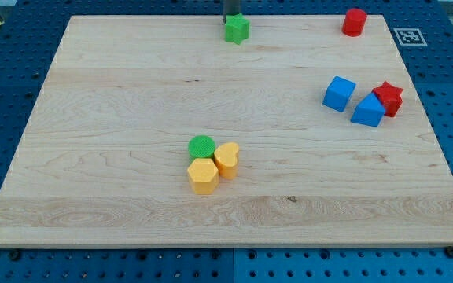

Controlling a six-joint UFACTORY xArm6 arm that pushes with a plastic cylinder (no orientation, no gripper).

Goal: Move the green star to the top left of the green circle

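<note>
Up at the view's top edge of the wooden board (116,94), a little right of centre along that edge, sits the green star (237,29), and the dark rod comes down right behind it, so that my tip (233,19) looks to be touching the star's upper side, though the star hides the very end and I cannot say for sure that there is contact. There is no claw on this arm at all, only the straight rod, so nothing is clenched or let go; it merely stands against the block. The green circle (201,146) lies well apart from the star, down in the lower middle of the board and a bit to the view's left of it. It is packed into a tight cluster: a yellow heart (226,159) presses against its right side, and an orange-yellow hexagon (203,175) sits just below it, touching both. Over at the view's top right corner a red cylinder (355,21) stands alone. Lower on the right side, a blue cube (339,93) sits just beside a second blue block (367,110), which in turn touches a red star (388,98) at its upper right. The board rests on a blue perforated table (10,71).
</note>
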